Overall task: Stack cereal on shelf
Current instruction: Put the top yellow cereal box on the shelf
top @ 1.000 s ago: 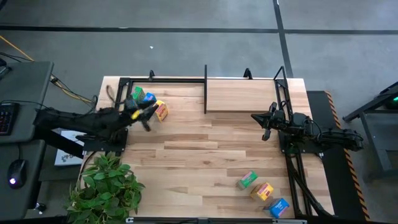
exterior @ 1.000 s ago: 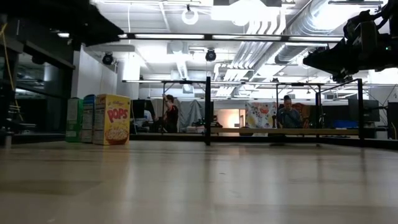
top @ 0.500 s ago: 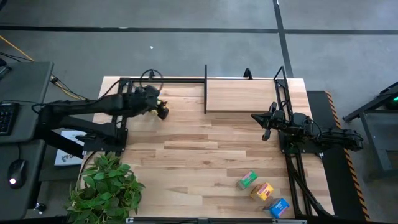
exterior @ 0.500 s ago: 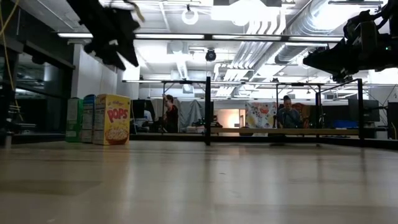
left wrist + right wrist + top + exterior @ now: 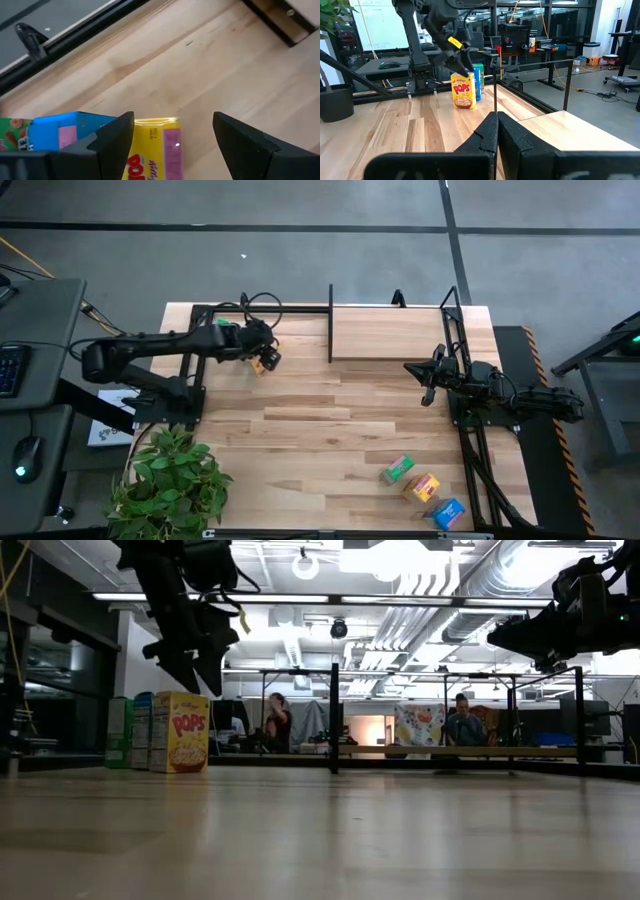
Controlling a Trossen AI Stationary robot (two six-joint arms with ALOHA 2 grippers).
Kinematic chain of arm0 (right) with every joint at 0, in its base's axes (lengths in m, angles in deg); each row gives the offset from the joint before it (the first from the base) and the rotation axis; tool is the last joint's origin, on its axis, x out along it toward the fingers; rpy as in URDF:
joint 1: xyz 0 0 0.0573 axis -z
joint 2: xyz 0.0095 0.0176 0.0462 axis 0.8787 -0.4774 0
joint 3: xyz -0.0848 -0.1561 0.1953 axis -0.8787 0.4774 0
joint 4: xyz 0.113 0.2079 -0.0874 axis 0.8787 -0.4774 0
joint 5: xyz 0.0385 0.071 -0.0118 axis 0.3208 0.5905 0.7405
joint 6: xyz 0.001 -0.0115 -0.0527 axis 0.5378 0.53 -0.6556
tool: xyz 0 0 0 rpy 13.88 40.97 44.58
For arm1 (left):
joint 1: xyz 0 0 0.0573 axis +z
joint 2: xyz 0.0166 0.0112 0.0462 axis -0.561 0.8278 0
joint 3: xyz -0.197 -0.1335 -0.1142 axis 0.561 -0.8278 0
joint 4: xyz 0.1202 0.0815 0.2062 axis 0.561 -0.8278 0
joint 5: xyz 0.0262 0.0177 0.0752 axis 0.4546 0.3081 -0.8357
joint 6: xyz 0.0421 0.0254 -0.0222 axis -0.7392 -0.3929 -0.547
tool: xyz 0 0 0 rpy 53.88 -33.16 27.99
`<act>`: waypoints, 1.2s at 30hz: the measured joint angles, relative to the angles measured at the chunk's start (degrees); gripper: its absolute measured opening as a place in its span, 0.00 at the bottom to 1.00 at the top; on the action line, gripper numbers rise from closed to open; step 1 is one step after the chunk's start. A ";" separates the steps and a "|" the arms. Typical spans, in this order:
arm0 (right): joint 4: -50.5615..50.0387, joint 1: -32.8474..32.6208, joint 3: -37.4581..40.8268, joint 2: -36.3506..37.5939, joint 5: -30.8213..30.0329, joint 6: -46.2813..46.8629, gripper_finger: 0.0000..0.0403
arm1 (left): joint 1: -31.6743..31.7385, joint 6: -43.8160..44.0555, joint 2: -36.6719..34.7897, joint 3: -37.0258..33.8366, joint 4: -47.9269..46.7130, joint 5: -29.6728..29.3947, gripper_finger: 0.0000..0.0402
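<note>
1. High view: the left pincer (image 5: 262,352) is seen over the far-left group of cereal boxes, above the yellow Pops box (image 5: 259,364); the shelf (image 5: 385,332) stands well apart toward the right, with a bare board. The right pincer (image 5: 428,383) waits near the shelf's front corner. Three more boxes (image 5: 420,486) lie at the near right of the desk (image 5: 300,440)
2. Low view: the left pincer (image 5: 190,665) hangs above the Pops box (image 5: 179,732), not yet around it; a straight descent is advised so that the neighbouring blue box (image 5: 140,730) is not knocked
3. Left wrist view: the fingers (image 5: 112,137) are spread, and the yellow box (image 5: 155,148) sits nearer one of them; centring before closing is judged wise
4. Right wrist view: the right pincer (image 5: 496,131) is clenched on nothing
</note>
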 joint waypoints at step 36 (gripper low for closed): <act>0.00 -0.02 0.00 0.00 -0.02 -0.01 0.00 | -0.36 6.40 4.89 -3.01 -6.31 3.90 0.65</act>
